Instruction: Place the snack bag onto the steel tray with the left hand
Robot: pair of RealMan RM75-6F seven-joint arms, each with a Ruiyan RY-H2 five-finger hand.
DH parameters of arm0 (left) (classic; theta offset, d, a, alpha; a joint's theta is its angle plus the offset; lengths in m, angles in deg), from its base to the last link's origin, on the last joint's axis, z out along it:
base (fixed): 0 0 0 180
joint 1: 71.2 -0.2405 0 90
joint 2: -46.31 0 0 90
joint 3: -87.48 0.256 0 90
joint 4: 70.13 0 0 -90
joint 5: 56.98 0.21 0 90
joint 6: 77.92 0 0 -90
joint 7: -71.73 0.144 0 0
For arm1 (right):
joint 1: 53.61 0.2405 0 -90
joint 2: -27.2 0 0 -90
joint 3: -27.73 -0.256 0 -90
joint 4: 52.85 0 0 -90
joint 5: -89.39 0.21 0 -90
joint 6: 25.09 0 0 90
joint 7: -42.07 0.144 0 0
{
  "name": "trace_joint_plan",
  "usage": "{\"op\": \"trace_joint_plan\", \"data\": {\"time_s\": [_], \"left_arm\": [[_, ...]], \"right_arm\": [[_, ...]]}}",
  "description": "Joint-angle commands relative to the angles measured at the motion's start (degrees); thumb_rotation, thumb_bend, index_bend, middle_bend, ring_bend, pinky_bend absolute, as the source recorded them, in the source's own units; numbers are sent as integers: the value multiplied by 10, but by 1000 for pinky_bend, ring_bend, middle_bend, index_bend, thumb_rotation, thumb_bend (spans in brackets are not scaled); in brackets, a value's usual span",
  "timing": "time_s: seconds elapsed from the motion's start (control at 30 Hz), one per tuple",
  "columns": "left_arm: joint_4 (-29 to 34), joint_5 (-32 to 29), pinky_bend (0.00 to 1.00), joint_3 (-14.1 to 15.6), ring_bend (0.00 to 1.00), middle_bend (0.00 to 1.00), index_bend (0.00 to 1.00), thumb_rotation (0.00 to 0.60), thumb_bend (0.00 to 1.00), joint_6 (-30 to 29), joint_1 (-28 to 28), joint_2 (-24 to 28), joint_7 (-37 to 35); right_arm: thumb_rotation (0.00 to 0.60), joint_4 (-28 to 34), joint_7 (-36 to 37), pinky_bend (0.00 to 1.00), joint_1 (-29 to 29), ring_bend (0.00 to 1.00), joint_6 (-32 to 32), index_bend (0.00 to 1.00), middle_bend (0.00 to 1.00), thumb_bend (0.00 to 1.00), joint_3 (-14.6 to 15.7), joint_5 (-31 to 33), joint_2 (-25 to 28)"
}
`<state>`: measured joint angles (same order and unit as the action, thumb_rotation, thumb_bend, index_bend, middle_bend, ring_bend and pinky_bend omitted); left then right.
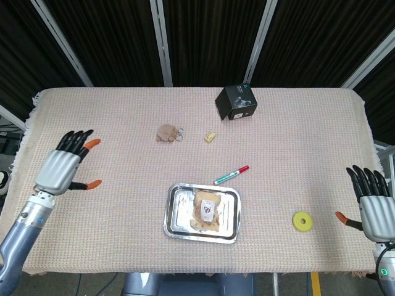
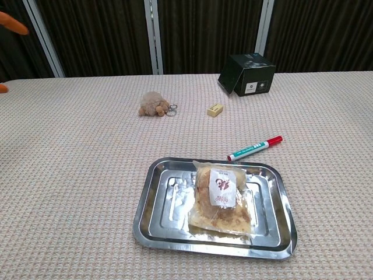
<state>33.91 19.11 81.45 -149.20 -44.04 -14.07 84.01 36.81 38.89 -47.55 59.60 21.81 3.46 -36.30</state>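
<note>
The clear snack bag point(image 1: 205, 211) point(image 2: 220, 198) with a white label lies flat inside the steel tray point(image 1: 175, 217) point(image 2: 156, 201) near the table's front middle. My left hand point(image 1: 63, 165) hovers far off at the table's left side, fingers spread, holding nothing; in the chest view only its orange fingertips point(image 2: 11, 24) show at the top left corner. My right hand point(image 1: 369, 203) stays at the right edge of the table, fingers apart and empty.
A red and green marker point(image 1: 231, 174) point(image 2: 254, 148) lies just behind the tray. Farther back sit a black box point(image 1: 236, 102) point(image 2: 247, 74), a small tan block point(image 1: 210, 136) point(image 2: 215, 109) and a fuzzy brown keychain point(image 1: 168, 132) point(image 2: 154, 104). A yellow ring point(image 1: 302, 221) lies right of the tray.
</note>
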Motion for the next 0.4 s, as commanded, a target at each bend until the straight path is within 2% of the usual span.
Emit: {"op": "trace_joint_plan", "data": {"time_s": [0.03, 0.2, 0.4], "left_arm": [[-20, 56, 0, 43, 0, 0, 153, 460, 0, -90, -72, 11, -60], [-45, 103, 0, 78, 0, 0, 160, 489, 2, -161, -133, -2, -91], [-60, 135, 0, 108, 0, 0, 160, 490, 9, -206, -182, -13, -113]], "right_arm": [[600, -1, -3, 0, 4, 0, -3, 28, 32, 0, -1, -1, -3], [600, 0, -7, 0, 9, 0, -8, 28, 32, 0, -1, -4, -4], [600, -1, -9, 0, 12, 0, -9, 28, 32, 0, 1, -6, -7]]}}
